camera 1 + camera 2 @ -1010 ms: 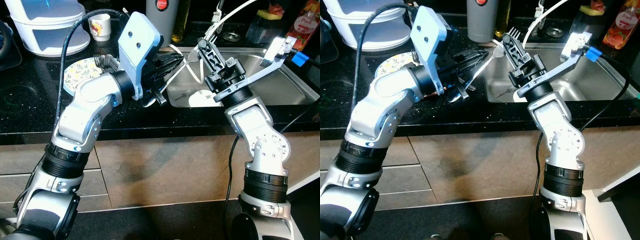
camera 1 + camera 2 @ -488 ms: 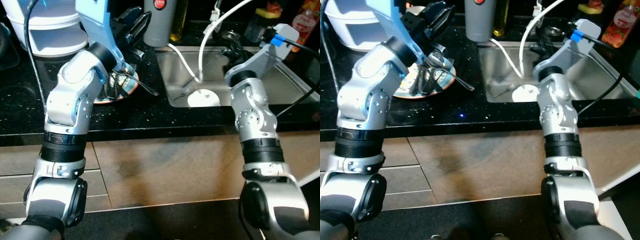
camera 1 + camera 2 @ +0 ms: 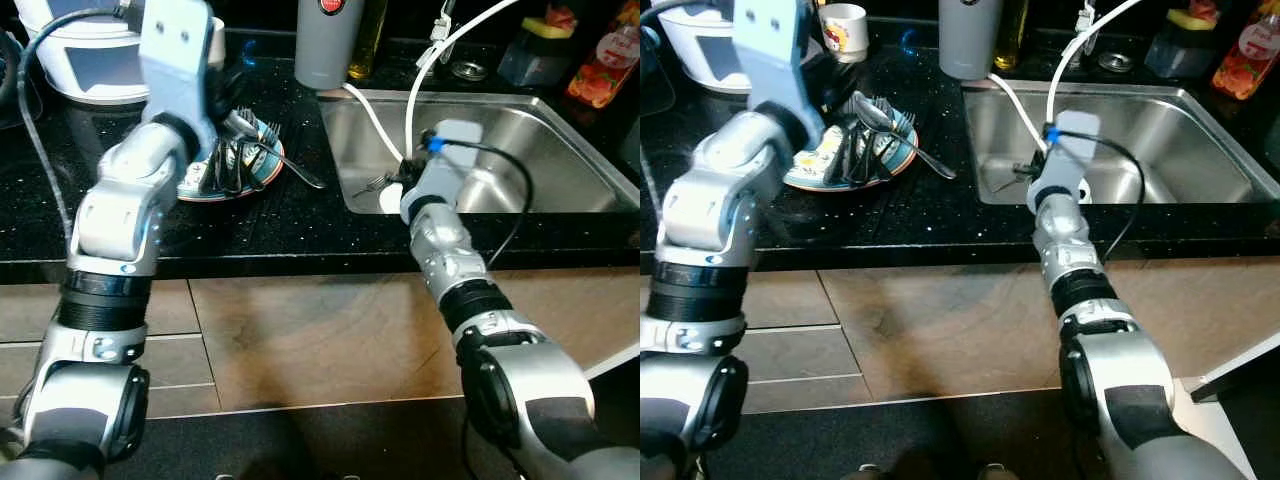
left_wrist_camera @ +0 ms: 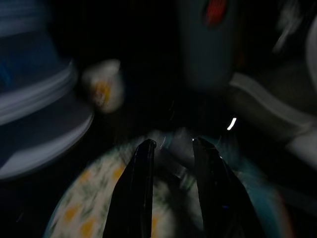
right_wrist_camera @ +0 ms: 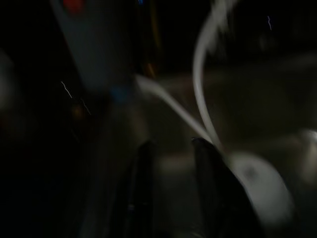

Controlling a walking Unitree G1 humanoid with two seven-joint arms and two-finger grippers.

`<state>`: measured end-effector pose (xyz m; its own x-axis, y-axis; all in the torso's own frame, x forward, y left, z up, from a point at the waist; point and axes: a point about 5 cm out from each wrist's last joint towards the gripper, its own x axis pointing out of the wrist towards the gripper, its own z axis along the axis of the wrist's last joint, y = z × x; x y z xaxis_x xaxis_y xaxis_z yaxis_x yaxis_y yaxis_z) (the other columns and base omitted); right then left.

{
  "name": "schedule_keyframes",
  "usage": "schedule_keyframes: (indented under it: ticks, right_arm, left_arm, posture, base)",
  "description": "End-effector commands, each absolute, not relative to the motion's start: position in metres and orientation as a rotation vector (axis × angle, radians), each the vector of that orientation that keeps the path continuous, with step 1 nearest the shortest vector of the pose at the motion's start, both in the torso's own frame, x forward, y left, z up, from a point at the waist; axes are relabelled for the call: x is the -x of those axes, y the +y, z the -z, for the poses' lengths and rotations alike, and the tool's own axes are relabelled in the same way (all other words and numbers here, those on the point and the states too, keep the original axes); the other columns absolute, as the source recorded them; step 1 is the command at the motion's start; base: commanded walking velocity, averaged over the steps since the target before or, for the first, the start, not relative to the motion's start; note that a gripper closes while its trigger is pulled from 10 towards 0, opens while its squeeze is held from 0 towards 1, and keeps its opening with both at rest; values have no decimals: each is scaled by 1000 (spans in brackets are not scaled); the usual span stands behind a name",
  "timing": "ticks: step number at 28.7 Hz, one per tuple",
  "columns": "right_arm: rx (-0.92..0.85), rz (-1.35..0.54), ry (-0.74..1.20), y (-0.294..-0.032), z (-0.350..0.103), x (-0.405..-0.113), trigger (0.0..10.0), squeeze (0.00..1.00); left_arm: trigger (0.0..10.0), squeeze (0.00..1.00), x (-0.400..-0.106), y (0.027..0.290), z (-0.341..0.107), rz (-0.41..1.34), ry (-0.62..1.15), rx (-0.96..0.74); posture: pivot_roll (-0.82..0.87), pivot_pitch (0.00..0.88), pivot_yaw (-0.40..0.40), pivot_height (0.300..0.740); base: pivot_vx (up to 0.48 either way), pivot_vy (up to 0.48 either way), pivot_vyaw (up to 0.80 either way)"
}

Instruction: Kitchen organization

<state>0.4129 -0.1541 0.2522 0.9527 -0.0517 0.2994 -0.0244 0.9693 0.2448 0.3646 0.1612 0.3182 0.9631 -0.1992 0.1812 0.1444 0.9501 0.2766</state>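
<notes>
Left wrist view: plate beneath left end effector.

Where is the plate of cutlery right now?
In the eye views the plate sits on the black counter, left of the sink, in front of the mug, under the left gripper.

Both wrist views are dark and smeared: past the left gripper the patterned plate and small cup are soft shapes, and the cutlery between the jaws cannot be made out. The right gripper is blurred over a pale disc. In the head views, the left arm's blue housing hides that gripper, and the white appliance is cut off by the top edge.
</notes>
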Motion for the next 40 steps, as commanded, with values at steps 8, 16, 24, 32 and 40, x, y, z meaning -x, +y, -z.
schedule_keyframes:
  ticks: [8,16,24,32,40]
  right_arm:
    - [-318,-179,-842,-153,-361,-362,10000,0]
    - [-253,-231,-794,-141,-328,-349,10000,0]
    - [-214,-254,-692,-139,-305,-336,10000,0]
    - [-220,-265,-681,-135,-301,-336,10000,0]
    - [-213,-254,-666,-138,-302,-332,10000,0]
  left_arm:
    - [10000,0,-385,147,-308,203,-71,-177]
    - [10000,0,-374,101,-314,378,-124,-139]
    - [10000,0,-346,118,-307,517,-254,-850]
    - [10000,0,-329,123,-292,868,-196,-995]
    - [10000,1000,-360,99,-278,898,-141,-1231]
  posture:
    - [167,116,-62,740]
    - [139,108,-41,740]
    - [160,103,-54,740]
    - [167,87,-44,740]
    - [169,83,-42,740]
  base:
    - [0,0,0]
    - [0,0,0]
    - [0,0,0]
    - [0,0,0]
    - [0,0,0]
